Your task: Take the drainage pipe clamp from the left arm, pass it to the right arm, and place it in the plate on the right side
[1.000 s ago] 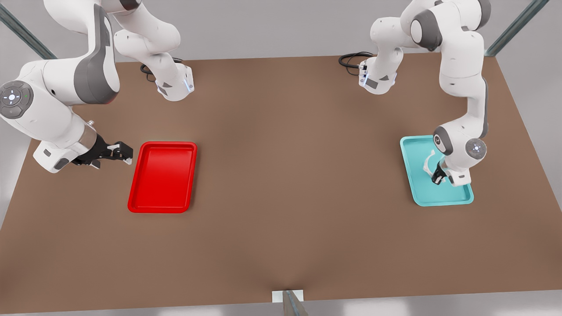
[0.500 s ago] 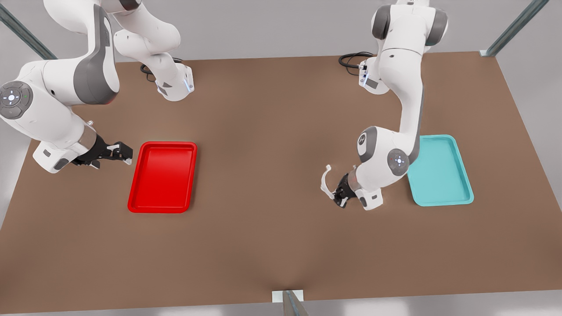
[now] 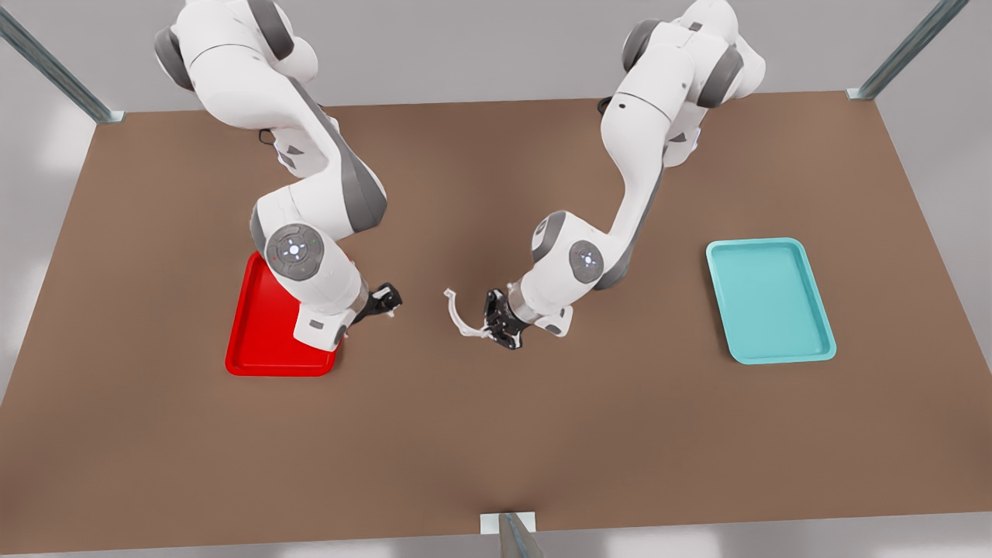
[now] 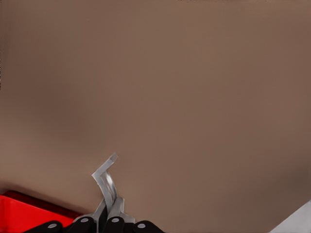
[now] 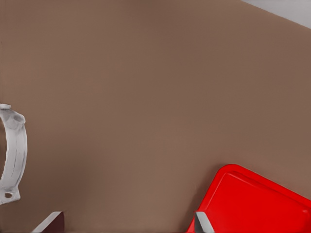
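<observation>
Left hand [image 3: 490,324]: at bench centre, fingers clamped on the small white plastic C-shaped drainage pipe clamp [image 3: 459,315], held above the brown bench [image 3: 496,434].
Right hand [image 3: 385,300]: just right of the bright red rectangular plate [image 3: 256,341] in the front view, fingers apart, facing the clamp.
Teal tray [image 3: 770,301]: far right in the front view.

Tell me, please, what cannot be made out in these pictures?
Front view: the right arm covers part of the plate; the right pincer beside it is too small there to show its gap.
Right wrist view: the edge cuts the drainage pipe clamp.
Left wrist view: the left pincer hides the clamp's gripped end.
</observation>
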{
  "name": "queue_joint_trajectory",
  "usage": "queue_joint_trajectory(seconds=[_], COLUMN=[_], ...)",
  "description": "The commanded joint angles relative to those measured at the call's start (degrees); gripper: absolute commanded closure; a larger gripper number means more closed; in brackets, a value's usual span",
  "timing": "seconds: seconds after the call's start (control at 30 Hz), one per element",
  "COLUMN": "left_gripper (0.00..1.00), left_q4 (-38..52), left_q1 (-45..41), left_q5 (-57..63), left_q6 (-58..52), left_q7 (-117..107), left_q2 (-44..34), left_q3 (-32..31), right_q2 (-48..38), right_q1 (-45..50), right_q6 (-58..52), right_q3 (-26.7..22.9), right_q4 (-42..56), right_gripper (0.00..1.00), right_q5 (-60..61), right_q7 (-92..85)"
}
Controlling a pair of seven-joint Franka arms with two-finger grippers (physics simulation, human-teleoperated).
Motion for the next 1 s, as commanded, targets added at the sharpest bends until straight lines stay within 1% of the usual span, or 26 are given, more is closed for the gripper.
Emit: queue_joint_trajectory(seconds=[0.0,0.1,0.2,0.37,0.57,0.83,0.87,0.9,0.93,0.97], left_gripper=[0.79,0.79,0.79,0.79,0.79,0.79,0.79,0.79,0.79,0.79], left_q4=[0.1,0.0,0.1,0.0,0.1,0.1,0.1,0.1,0.1,0.1], left_q1=[0.0,-0.1,-0.8,-1.0,-1.0,-1.0,-1.0,-1.0,-1.0,-1.0], left_q5=[0.0,0.1,0.7,0.7,0.7,1.4,1.4,1.4,1.4,1.4], left_q6=[2.3,2.2,1.6,1.5,1.2,0.3,0.3,0.2,-0.1,-0.1], left_q7=[-41.9,-41.5,-40.9,-41.0,-41.0,-41.0,-41.0,-41.0,-41.0,-41.0], left_q2=[0.0,0.0,0.3,0.5,0.5,0.1,0.0,0.0,0.0,0.0], left_q3=[0.0,0.0,-0.7,-0.7,-0.7,-0.7,-0.7,-0.7,-0.7,-0.7], right_q2=[0.0,1.2,2.0,3.6,4.0,6.6,6.6,6.6,6.7,6.9], right_q1=[0.5,1.3,2.8,7.2,8.0,7.9,7.9,7.9,7.9,8.0], right_q6=[3.6,8.7,11.3,12.4,13.5,15.2,15.4,16.5,17.8,19.1], right_q3=[0.5,0.8,0.8,0.8,0.9,0.8,0.9,0.9,0.8,0.9], right_q4=[-0.6,-0.5,-0.2,-0.7,-4.1,-4.3,-4.7,-5.4,-5.5,-5.5], right_gripper=[0.00,0.00,0.00,0.00,0.00,0.00,0.06,0.19,0.28,0.29], right_q5=[0.1,0.4,0.6,0.5,0.4,-0.2,-1.3,-1.3,-1.3,-1.3], right_q7=[8.7,8.7,8.8,12.1,12.1,10.6,10.2,10.2,10.2,10.2])
